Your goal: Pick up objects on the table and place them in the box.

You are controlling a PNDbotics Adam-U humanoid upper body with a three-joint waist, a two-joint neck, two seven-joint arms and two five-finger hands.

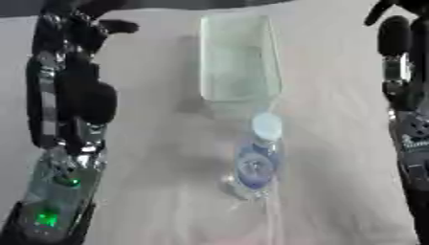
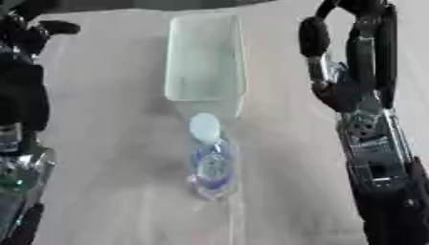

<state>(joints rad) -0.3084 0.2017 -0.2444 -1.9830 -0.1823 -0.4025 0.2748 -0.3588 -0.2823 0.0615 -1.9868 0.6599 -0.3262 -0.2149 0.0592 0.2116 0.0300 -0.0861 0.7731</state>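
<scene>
**Bottle standing just below the clear box, a robot arm on each side**

Left of the clear rectangular plastic box (image 1: 239, 57), the black and silver left hand (image 1: 80, 28) is raised beside it, holding nothing; whether its fingers are curled I cannot tell. The box sits at the middle of the pale table (image 1: 159, 158). Just below the box's near end stands a clear plastic bottle (image 1: 255, 160) with a blue label and white cap. Right of the box, the right hand (image 2: 356, 28) is raised with fingers relaxed, empty
</scene>
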